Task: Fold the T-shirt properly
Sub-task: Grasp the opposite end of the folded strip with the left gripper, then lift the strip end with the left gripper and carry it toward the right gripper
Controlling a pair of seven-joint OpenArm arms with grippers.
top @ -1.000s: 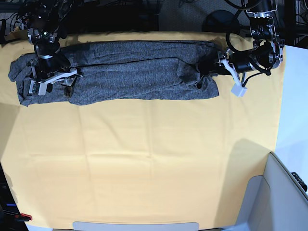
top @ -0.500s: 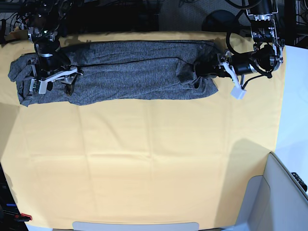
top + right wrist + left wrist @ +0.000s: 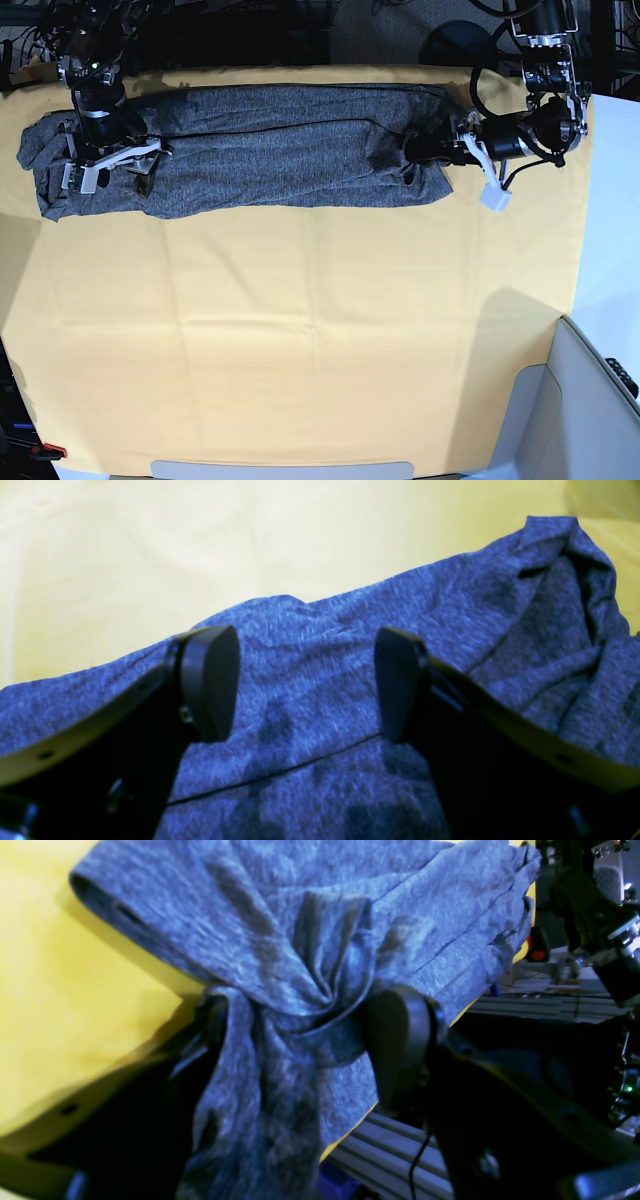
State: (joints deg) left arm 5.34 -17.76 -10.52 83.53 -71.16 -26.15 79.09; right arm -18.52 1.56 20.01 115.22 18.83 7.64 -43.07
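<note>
Now the T-shirt (image 3: 250, 150) lies as a long band along the far edge of the yellow cloth (image 3: 300, 330), long axis left to right. Left gripper (image 3: 310, 1050) has bunched fabric between wide jaws; right gripper (image 3: 305, 680) hovers over it, jaws apart, empty.

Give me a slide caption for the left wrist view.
Grey T-shirt fabric bunched between the left gripper's spread fingers, above the yellow cloth.

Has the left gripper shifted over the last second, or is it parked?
Yes. In the base view the left gripper has slid inward along the heather-grey knit T-shirt, away from the yellow table cloth's nearer side edge, with bunched fabric between its fingers.
</note>
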